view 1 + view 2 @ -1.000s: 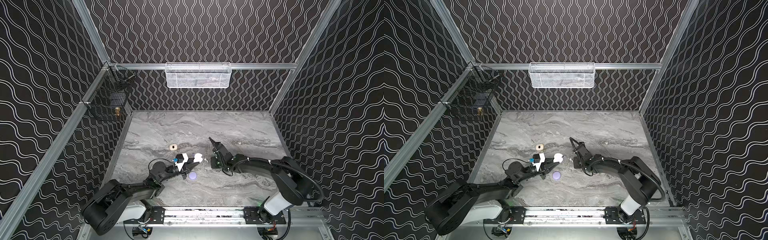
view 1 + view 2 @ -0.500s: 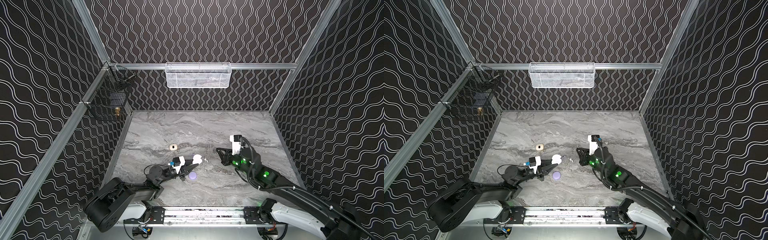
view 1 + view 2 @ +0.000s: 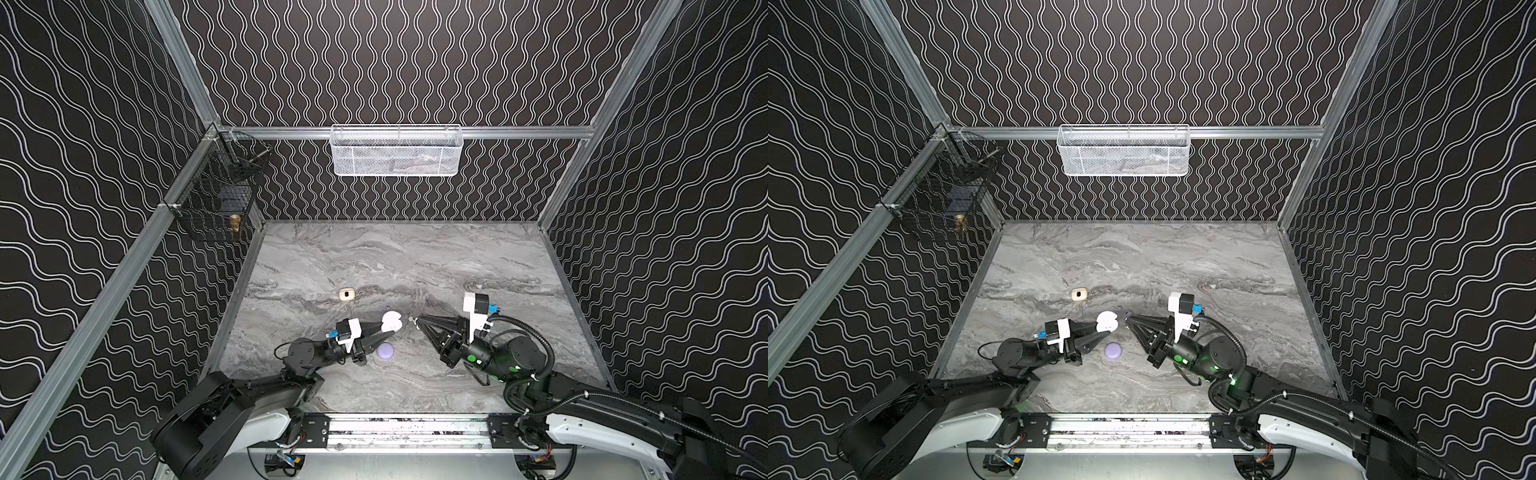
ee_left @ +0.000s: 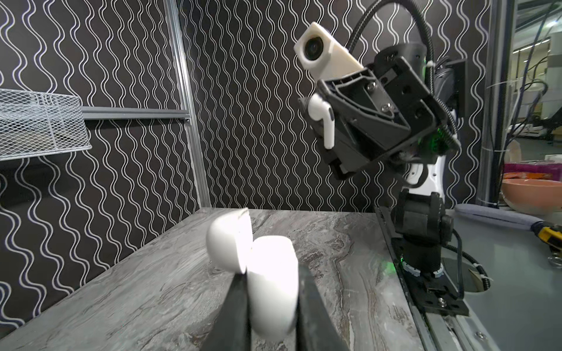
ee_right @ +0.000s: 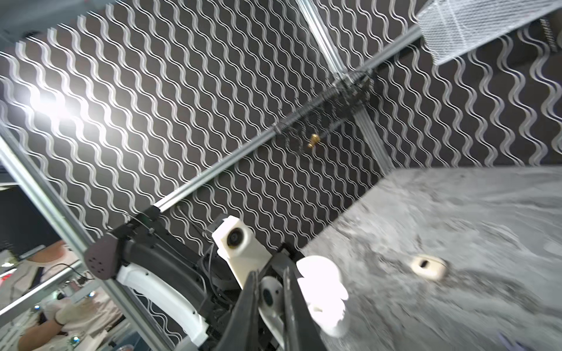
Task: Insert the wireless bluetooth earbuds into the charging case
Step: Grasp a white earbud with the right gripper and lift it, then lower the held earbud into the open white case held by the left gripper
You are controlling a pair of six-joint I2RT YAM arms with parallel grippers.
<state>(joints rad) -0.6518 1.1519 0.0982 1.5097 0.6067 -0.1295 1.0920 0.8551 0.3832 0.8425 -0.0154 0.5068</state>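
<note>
Black R pincer (image 3: 417, 319) aloft w/ earbud (image 4: 320, 113), opposite case (image 4: 271, 275)

Stereo overhead pair — wrist views low, face-to-face

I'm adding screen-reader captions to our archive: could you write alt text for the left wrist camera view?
The left gripper clamps an open white charging case; facing it, the right gripper holds a white earbud above the marble table.
</note>
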